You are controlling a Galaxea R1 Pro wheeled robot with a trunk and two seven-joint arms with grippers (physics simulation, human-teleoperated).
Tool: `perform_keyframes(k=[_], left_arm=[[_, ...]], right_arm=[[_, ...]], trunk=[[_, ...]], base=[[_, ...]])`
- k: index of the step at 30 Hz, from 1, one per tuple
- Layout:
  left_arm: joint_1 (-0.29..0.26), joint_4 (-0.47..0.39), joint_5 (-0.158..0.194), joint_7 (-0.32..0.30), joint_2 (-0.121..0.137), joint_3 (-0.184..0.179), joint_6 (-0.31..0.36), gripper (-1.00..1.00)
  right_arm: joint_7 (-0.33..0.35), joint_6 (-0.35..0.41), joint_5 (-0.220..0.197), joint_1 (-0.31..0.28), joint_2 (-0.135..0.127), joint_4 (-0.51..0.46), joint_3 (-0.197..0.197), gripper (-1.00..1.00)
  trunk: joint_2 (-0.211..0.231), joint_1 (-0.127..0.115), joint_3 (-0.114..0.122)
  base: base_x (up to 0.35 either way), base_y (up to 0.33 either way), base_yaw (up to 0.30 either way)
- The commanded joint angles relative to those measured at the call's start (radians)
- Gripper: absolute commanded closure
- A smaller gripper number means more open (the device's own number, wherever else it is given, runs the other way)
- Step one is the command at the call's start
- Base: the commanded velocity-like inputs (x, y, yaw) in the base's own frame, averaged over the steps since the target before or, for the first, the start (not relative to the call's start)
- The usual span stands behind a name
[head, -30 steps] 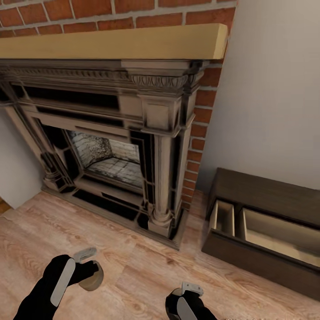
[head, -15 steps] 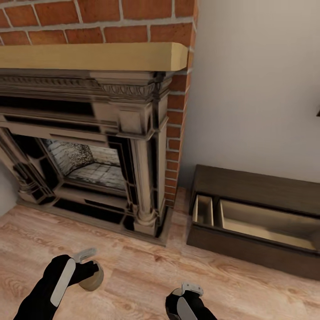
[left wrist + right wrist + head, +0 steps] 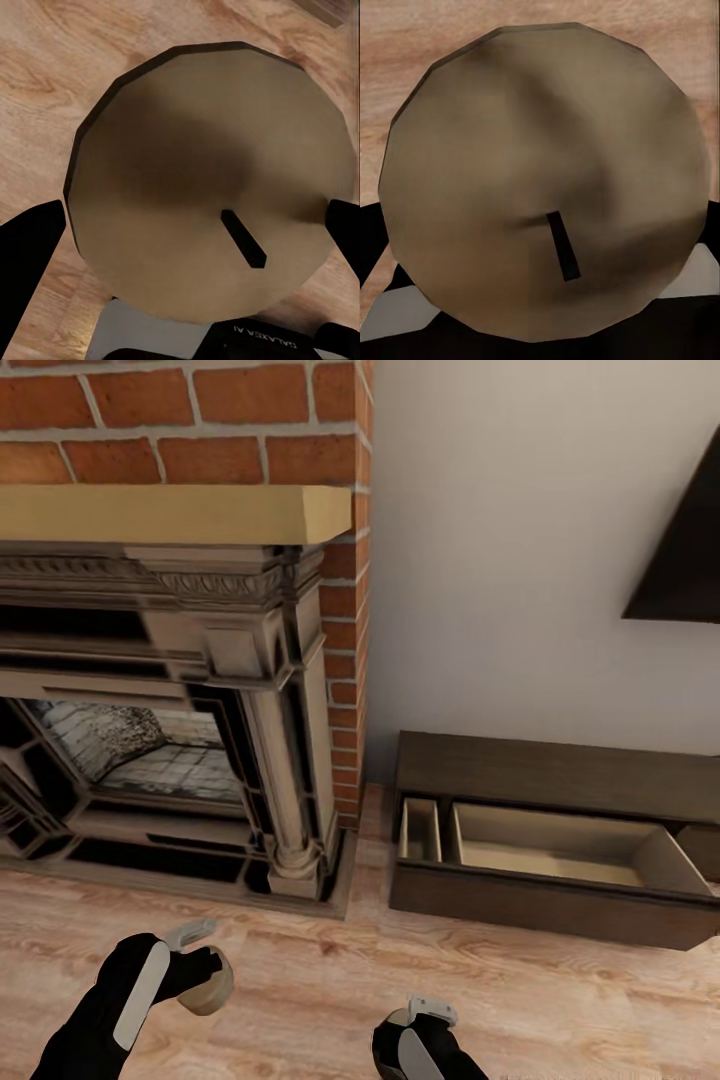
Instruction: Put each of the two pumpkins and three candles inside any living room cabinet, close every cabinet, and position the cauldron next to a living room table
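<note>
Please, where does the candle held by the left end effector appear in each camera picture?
Head view: the candle is at the lower left, in the left end effector.
Left wrist view: its round top with the dark wick sits centre, between the dark fingers.
Right wrist view: the round top here is a second candle, in the right end effector.
Shared landmark: the plank floor.

The fireplace [image 3: 170, 740] stands at the left against the brick wall [image 3: 190, 420], its mantel shelf [image 3: 170, 512] above it. Just right of it, against the plain wall, sits the cabinet [image 3: 560, 770], its drawer [image 3: 550, 880] pulled out toward the plank floor [image 3: 330, 1000]. Inside the drawer are 2 compartments, a narrow one at the left and a wide one at the right. The TV [image 3: 680, 560] hangs above the cabinet's right part.
</note>
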Motion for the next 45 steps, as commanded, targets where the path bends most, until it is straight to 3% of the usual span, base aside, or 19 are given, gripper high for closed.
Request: perform_keyframes(k=[1,33,37,39,42,45], left_arm=[[0.000,0.000,0.001,0.000,0.000,0.000,0.000,1.00],[0.000,0.002,0.001,0.000,-0.001,-0.001,0.001,1.00],[0.000,0.005,0.001,0.000,0.000,-0.032,-0.001,1.00],[0.000,0.008,0.001,0.000,0.000,-0.054,-0.003,1.00],[0.000,0.009,0.001,0.001,0.000,-0.065,-0.006,1.00],[0.000,0.010,0.001,0.001,0.001,-0.068,-0.006,1.00]], right_arm=[[0.000,0.000,0.000,0.000,0.000,0.000,0.000,1.00],[-0.001,0.002,0.001,0.000,0.000,0.000,0.000,1.00],[-0.008,0.004,0.007,0.000,0.000,-0.005,0.000,1.00],[-0.011,0.025,0.008,-0.003,0.000,-0.010,0.001,1.00],[-0.014,0.131,0.011,-0.052,0.000,-0.036,-0.011,1.00],[-0.033,0.230,0.011,-0.114,0.000,-0.090,-0.077,1.00]], trunk=[[0.007,-0.004,0.004],[0.231,-0.127,0.107],[0.259,-0.142,0.120],[0.273,-0.150,0.126],[0.294,-0.161,0.136],[0.315,-0.173,0.145]], base=[[0.000,0.000,-0.279],[0.000,0.000,-0.269],[0.000,0.000,-0.113],[0.000,0.000,-0.028],[0.000,0.000,-0.009],[0.000,0.000,0.031]])
